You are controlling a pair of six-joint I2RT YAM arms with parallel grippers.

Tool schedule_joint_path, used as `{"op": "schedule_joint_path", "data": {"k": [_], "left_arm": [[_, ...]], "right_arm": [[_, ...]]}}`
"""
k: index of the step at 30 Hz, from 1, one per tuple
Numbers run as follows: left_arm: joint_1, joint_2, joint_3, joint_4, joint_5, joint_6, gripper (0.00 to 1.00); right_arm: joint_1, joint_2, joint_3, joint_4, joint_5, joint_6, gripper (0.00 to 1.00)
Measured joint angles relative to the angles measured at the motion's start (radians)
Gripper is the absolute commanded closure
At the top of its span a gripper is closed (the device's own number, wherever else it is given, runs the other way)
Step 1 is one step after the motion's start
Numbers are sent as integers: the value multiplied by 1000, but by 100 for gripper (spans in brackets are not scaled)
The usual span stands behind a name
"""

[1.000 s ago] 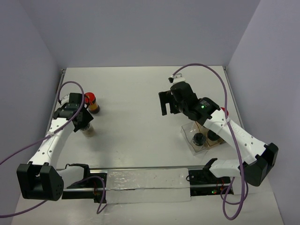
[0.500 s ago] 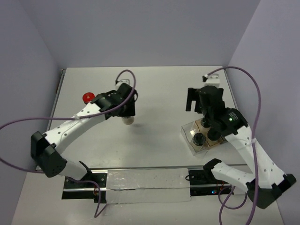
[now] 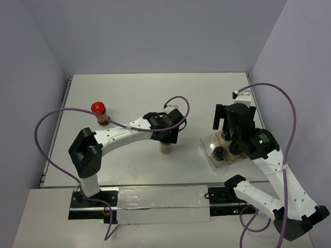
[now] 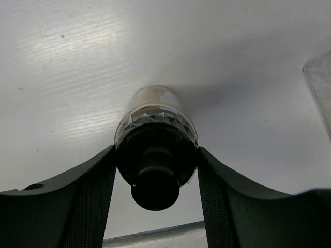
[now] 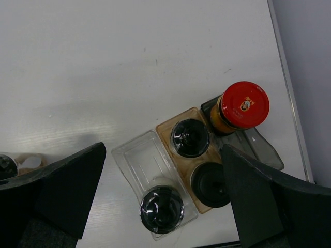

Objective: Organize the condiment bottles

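**First spotter:** Well, your left gripper (image 4: 155, 173) is pinching a black-capped jar (image 4: 155, 132) by its cap, with one finger pressed to each side. The jar hangs upright near mid-table. I cannot tell whether its base touches the table (image 3: 129, 93).

**Second spotter:** Around it you have bare white tabletop, faintly brushed. A clear plastic tray (image 5: 125, 151) sits to its right, apart from it.

**First spotter:** In that tray stand three more black-capped jars (image 5: 190, 138), their round glossy lids facing up. A red-capped jar (image 5: 243, 106) with orange-brown contents stands at the tray's end nearest the table's right edge.

**Second spotter:** Your right gripper (image 5: 163, 155) hovers above the tray with its fingers spread wide, holding nothing.

**First spotter:** One tray pocket, on the side towards the held jar, lies open.

**Second spotter:** The second red-capped jar (image 3: 99, 110) stands alone, far left. A purple cable (image 3: 51, 116) loops over that side. You have open tabletop on every side of the held jar.
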Motion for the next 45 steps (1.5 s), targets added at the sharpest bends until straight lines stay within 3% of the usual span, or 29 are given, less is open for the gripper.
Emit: {"op": "schedule_joint_path", "data": {"k": [3, 5, 7, 9, 20, 23, 27, 35, 45], "left_arm": [[-30, 37, 32, 1, -12, -16, 71], [-44, 50, 51, -1, -20, -28, 44], [-53, 60, 62, -4, -27, -36, 10], [-57, 64, 67, -8, -35, -42, 1], [-33, 15, 200, -93, -83, -27, 0], [38, -74, 209, -115, -82, -17, 1], [218, -244, 196, -143, -95, -13, 1], [521, -504, 93, -196, -165, -27, 1], [595, -538, -34, -222, -159, -34, 1]], "right_arm": [[-1, -1, -7, -1, -2, 0, 0], [-2, -1, -9, -1, -6, 0, 0], [-5, -1, -9, -1, -12, 0, 0], [-7, -1, -10, -1, -17, 0, 0], [-14, -18, -10, -1, -43, 0, 0], [-15, -18, -23, 22, -94, 0, 0], [-2, -5, -85, 88, -192, 0, 0], [364, 287, -84, 237, -254, 0, 0], [443, 516, -32, 316, -300, 0, 0]]}}
